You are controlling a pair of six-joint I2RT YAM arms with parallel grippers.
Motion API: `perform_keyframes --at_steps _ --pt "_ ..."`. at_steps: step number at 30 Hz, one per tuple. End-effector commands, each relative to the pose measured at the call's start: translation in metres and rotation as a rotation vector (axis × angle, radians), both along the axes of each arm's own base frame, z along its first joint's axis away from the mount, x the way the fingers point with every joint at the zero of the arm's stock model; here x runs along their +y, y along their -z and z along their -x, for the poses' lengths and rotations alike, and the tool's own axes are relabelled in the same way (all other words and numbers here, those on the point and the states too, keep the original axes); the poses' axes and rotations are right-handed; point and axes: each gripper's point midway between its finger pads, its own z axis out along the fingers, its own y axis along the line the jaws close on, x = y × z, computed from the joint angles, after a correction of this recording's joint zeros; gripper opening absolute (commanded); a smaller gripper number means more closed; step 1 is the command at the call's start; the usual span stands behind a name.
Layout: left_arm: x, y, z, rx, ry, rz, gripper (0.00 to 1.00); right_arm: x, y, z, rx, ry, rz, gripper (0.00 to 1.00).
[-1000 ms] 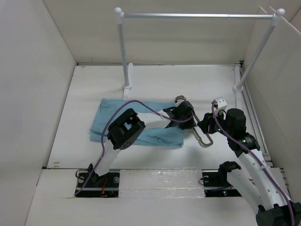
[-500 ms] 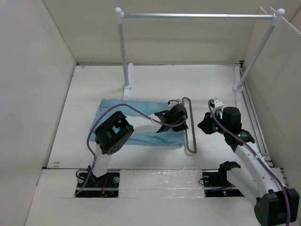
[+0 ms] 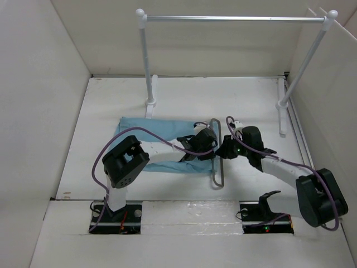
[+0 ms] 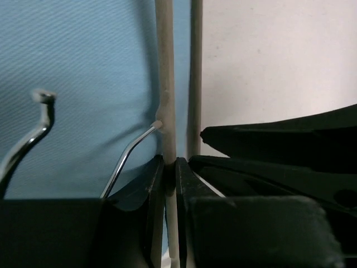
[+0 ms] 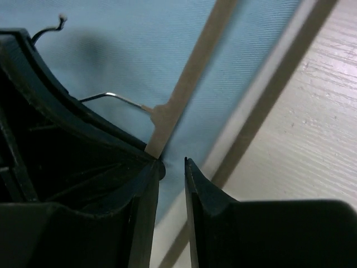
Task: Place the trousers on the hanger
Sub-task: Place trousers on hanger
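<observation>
The light blue trousers (image 3: 150, 142) lie flat on the white table, left of centre. The thin grey hanger (image 3: 220, 167) lies along their right edge, its loop running near to far. My left gripper (image 3: 204, 140) is shut on one hanger bar (image 4: 165, 100) close to the wire hook (image 4: 129, 152), over the trousers (image 4: 83, 84). My right gripper (image 3: 225, 148) is right beside it; its jaws (image 5: 173, 163) stand a narrow gap apart with cloth, table and the hanger's other bar showing between them. The hanger bar (image 5: 189, 78) runs up to its left fingertip over the trousers (image 5: 128, 50).
A white rail (image 3: 234, 18) on ball-topped posts stands at the back of the table (image 3: 251, 100). White walls close in left, right and back. In each wrist view the other gripper's black body fills one side.
My right gripper has swung left to the hanger, beside my left gripper. My left gripper has carried the hanger left, and it has turned to lie along the trousers' right edge.
</observation>
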Motion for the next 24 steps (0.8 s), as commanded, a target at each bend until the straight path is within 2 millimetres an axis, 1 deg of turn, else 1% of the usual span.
perform_keyframes --at_steps 1,2,3,8,11,12,13,14,15,17,19,20,21,22,23,24 --pt "0.011 -0.005 -0.008 -0.056 -0.019 -0.039 0.00 0.019 -0.018 -0.024 -0.081 0.044 -0.075 0.32" --pt "0.011 -0.003 -0.009 -0.062 -0.025 -0.046 0.00 0.015 -0.015 -0.029 -0.079 0.081 -0.056 0.32" --pt "0.012 -0.003 -0.010 -0.064 -0.025 -0.050 0.00 0.015 -0.013 -0.029 -0.069 0.093 -0.048 0.33" --pt "0.013 -0.003 -0.012 -0.082 -0.019 -0.061 0.00 0.001 -0.003 -0.037 -0.058 0.200 0.012 0.37" --pt "0.014 -0.001 -0.012 -0.082 -0.015 -0.066 0.00 0.005 0.006 -0.036 -0.034 0.187 0.040 0.39" --pt "0.014 0.000 -0.012 -0.083 -0.015 -0.068 0.00 0.004 0.014 -0.036 -0.010 0.191 0.051 0.42" --pt "0.013 0.000 -0.012 -0.086 -0.013 -0.068 0.00 0.008 0.020 -0.033 0.009 0.193 0.060 0.44" --pt "0.013 0.000 -0.013 -0.086 -0.014 -0.069 0.00 0.007 0.020 -0.034 0.007 0.199 0.064 0.44" --pt "0.014 0.001 -0.012 -0.085 -0.012 -0.072 0.00 0.010 0.022 -0.032 0.011 0.194 0.062 0.44" --pt "0.014 0.002 -0.012 -0.086 -0.012 -0.073 0.00 0.012 0.031 -0.032 0.038 0.207 0.051 0.44" --pt "0.015 0.005 -0.013 -0.087 -0.009 -0.080 0.00 0.019 0.041 -0.030 0.060 0.195 0.052 0.44" --pt "0.015 0.004 -0.013 -0.091 -0.010 -0.079 0.00 0.023 0.044 -0.029 0.069 0.182 0.042 0.41" --pt "0.016 0.005 -0.013 -0.089 -0.010 -0.083 0.00 0.026 0.045 -0.029 0.076 0.176 0.028 0.28" --pt "0.017 0.005 -0.013 -0.097 -0.008 -0.091 0.00 0.030 0.047 -0.029 0.084 0.171 0.000 0.05" --pt "0.017 0.005 -0.014 -0.098 -0.010 -0.093 0.00 0.030 0.050 -0.027 0.092 0.166 0.001 0.04" --pt "0.018 0.005 -0.014 -0.102 -0.010 -0.097 0.00 0.030 0.046 -0.026 0.086 0.174 -0.015 0.00"
